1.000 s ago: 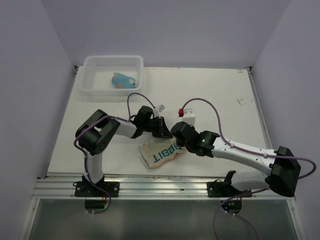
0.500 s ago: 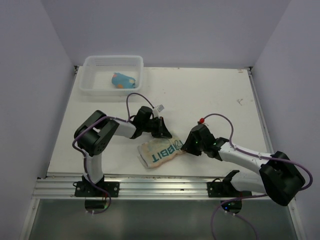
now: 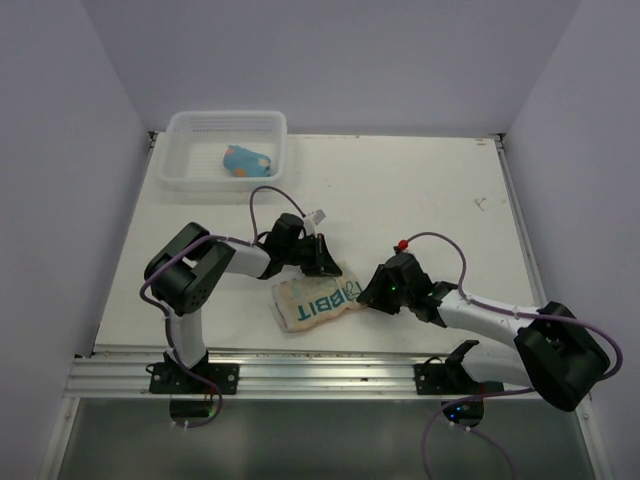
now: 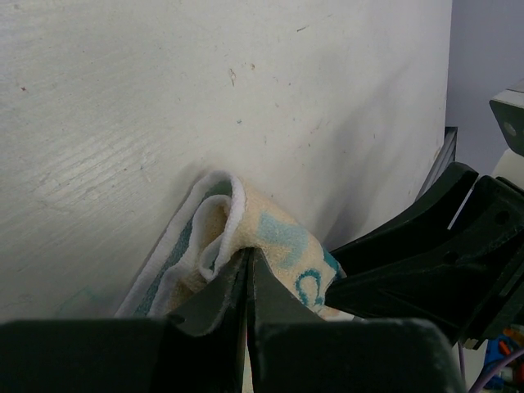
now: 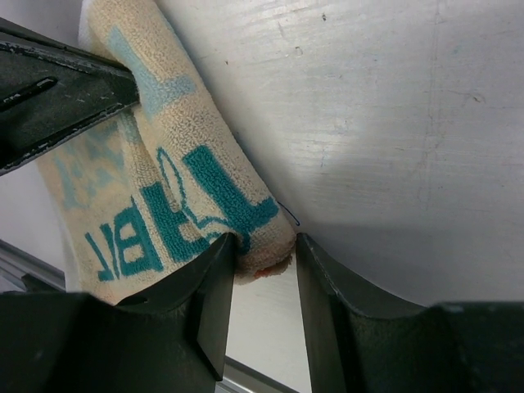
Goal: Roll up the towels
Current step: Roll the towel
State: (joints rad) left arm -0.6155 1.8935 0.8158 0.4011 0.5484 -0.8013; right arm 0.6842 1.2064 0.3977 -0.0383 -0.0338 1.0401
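The cream towel (image 3: 315, 300) with teal "RABBIT" lettering lies loosely rolled near the table's front edge. My left gripper (image 3: 325, 262) is at its far edge, shut on a raised fold of the cream towel (image 4: 282, 241); the left gripper (image 4: 248, 255) has its jaws pressed together there. My right gripper (image 3: 368, 293) is low at the roll's right end. In the right wrist view the right gripper (image 5: 266, 246) is open, with the towel's (image 5: 188, 164) end between its fingers: one finger touches the cloth and the other stands just clear. The blue towel (image 3: 247, 160) lies in the basket.
The white slatted basket (image 3: 182, 165) stands at the back left of the table. The table's metal front rail (image 3: 330, 375) runs just below the cream towel. Both arms come close together at the towel, and the left gripper's dark fingers (image 5: 57, 98) show in the right wrist view.
The right gripper has dropped from above the towel to its right end and its jaws have widened. The cream towel has shifted slightly left. The left gripper has barely moved.
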